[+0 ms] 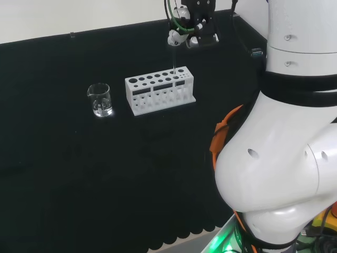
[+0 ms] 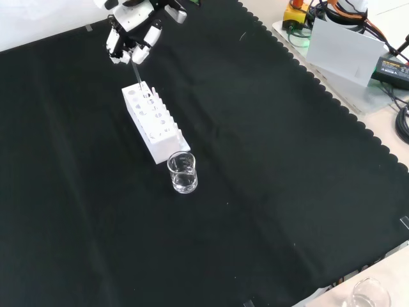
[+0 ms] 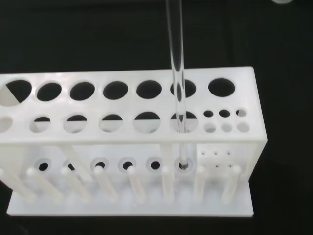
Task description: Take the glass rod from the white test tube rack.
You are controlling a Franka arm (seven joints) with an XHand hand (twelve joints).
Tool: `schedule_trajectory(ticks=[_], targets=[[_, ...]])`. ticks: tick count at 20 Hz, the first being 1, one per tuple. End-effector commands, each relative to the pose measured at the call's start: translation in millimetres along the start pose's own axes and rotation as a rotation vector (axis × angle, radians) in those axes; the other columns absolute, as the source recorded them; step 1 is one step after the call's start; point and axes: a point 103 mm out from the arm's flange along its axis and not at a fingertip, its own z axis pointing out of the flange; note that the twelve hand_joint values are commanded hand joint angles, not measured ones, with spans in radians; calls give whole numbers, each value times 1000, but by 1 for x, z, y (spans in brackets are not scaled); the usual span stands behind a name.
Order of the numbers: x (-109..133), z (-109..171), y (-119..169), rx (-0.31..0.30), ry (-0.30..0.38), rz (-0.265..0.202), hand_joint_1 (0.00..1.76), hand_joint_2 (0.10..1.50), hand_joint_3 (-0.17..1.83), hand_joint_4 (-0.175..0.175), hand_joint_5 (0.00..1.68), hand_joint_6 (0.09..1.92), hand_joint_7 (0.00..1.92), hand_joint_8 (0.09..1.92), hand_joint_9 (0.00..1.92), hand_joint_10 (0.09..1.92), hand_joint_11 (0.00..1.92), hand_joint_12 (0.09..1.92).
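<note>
Glass rod (image 3: 177, 73) in white rack (image 1: 160, 89), fingers (image 1: 179, 37) pinching top

White rack (image 3: 132, 142); clear rod (image 3: 177, 73); black cloth (image 1: 79, 168).

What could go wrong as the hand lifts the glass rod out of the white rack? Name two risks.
1. The glass rod still passes through a hole of the white rack, so a tilted pull might jam it or drag the rack.
2. The hand holds the rod only at its top end; the smooth glass could slip.
</note>
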Motion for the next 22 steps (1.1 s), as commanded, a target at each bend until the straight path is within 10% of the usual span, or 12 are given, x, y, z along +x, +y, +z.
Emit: schedule_trajectory(ticks=[1, 4, 10, 22], targets=[[4, -7, -6, -204, -3, -31, 1112, 1239, -4, -114, 735, 1351, 866, 1013, 1393, 670, 1439, 706], [8, -11, -11, -322, -25, -53, 1223, 1171, -96, -58, 905, 1066, 1053, 997, 1417, 732, 1453, 645], [13, -21, -17, -358, -49, -45, 1303, 1082, -175, -131, 1187, 560, 1330, 616, 1581, 565, 1585, 462], [17, -56, -37, -406, -62, -3, 1321, 1051, -175, -170, 1302, 329, 1415, 477, 1660, 479, 1650, 382]])
